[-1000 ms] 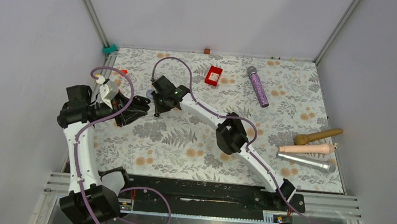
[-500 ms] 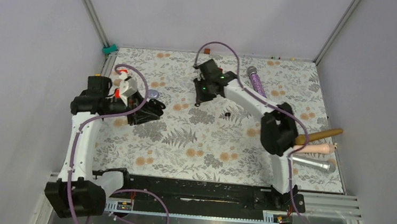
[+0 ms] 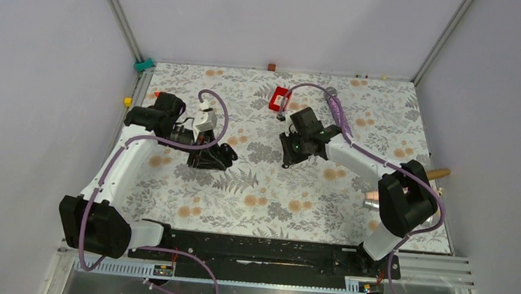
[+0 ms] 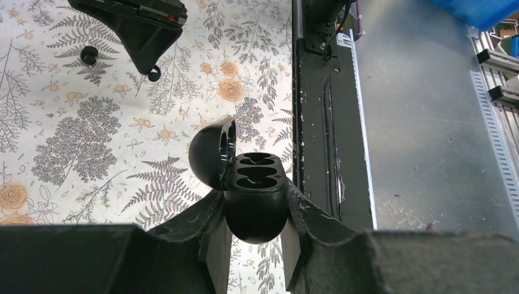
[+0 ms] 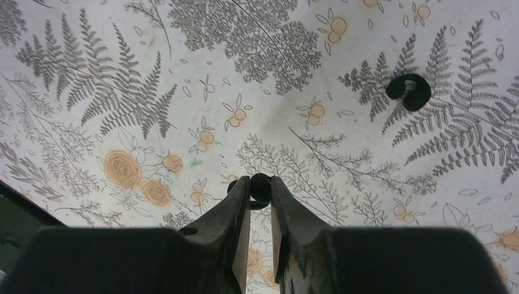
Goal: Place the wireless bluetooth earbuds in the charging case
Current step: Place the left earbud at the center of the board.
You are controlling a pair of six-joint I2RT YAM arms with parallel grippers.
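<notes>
Two robot arms work over a bench (image 3: 254, 196) covered in a fern-and-flower print.

The left end effector (image 4: 255, 205) clamps the charging case (image 4: 254, 222) by its lower half, with one finger on each side. It appears to hold the case above the bench. The lid (image 4: 211, 152) stands open, hinged to one side, and both wells (image 4: 253, 170) are empty. The case looks dark and glossy in the left wrist view.

The right end effector (image 5: 259, 191) is closed to a narrow gap on one earbud (image 5: 260, 182), pinched at the very fingertips, low over the bench. The bud has lifted clear. The second earbud (image 5: 408, 92) lies loose on the bench, well apart from the first.

Each bud is probably very light, rigid and smooth. Its rounded shell could slip or pop out from between flat fingers if squeezed off centre, so a gentle pinch across its widest part seems safest.

The case is likely a light, hard, slippery shell. Holding it by the base, below the seam, leaves the lid and wells free. The hinge looks like the weak point and should take no load. The wells look barely larger than the buds, so each bud's orientation will matter.
</notes>
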